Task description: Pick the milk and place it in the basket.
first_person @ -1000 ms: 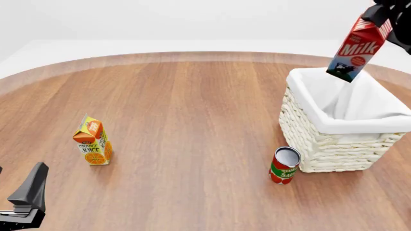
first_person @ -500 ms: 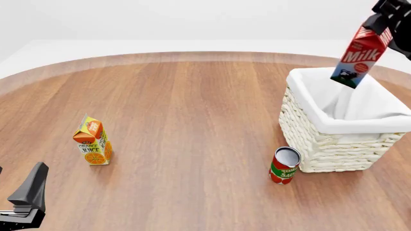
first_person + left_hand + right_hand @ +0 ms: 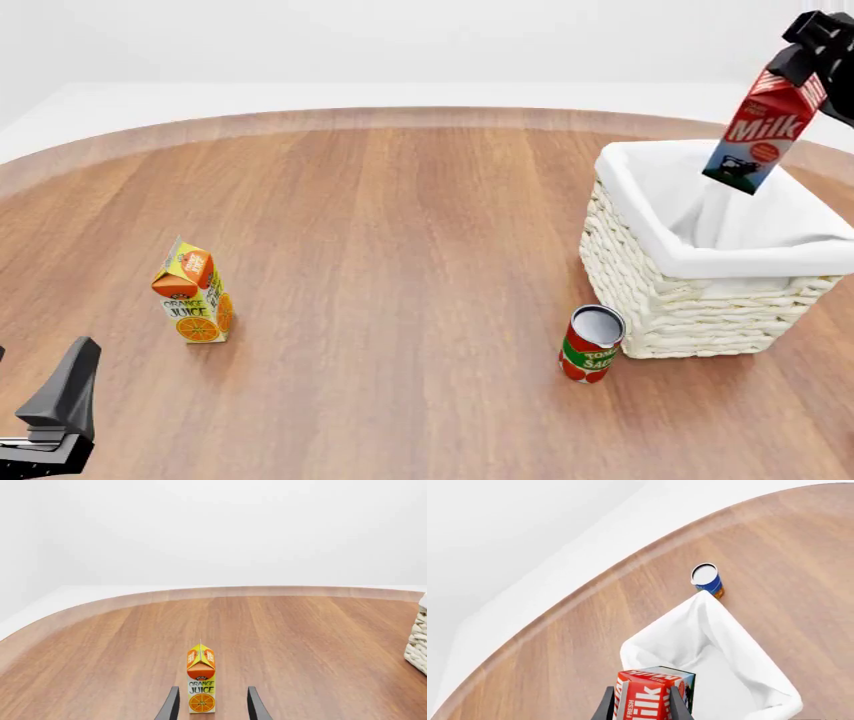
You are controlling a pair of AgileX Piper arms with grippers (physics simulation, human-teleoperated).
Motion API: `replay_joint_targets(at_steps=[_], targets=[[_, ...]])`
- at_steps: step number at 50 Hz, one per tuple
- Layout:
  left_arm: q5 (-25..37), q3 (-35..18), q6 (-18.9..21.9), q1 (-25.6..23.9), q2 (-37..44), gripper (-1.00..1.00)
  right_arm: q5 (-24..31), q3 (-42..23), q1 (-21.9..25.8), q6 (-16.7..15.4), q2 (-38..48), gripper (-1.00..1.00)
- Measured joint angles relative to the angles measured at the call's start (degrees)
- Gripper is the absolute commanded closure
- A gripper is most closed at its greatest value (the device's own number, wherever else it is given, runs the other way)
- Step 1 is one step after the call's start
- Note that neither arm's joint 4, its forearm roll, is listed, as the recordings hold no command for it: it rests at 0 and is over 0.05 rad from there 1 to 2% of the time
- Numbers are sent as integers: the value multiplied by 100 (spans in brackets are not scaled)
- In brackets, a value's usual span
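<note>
The milk [image 3: 763, 128], a red carton with a blue-white lower part, hangs tilted above the open basket [image 3: 667, 290], its lower end over the white cloth lining. My right gripper [image 3: 803, 55] is shut on the milk's top at the right edge of the front view. In the right wrist view the milk [image 3: 652, 696] sits between the fingers [image 3: 605, 706], with the basket lining [image 3: 720, 645] below it. My left gripper [image 3: 60, 400] is open and empty at the near left, low over the table; it shows in the left wrist view [image 3: 213, 700] too.
An orange juice carton [image 3: 194, 293] stands upright at the left, just beyond the left gripper's fingers [image 3: 200, 685]. A red tomato sauce can [image 3: 591, 343] stands against the basket's near left corner. A blue can [image 3: 707, 579] stands on the table beyond the basket.
My right gripper has carried the milk to the right and a little lower over the basket. The left arm has not moved.
</note>
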Motion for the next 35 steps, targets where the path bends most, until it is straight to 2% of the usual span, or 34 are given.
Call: replay_joint_targets(at_steps=[35], targets=[[0, 0, 0, 0, 0, -100, -407, 123, -180, -96, 465, 100]])
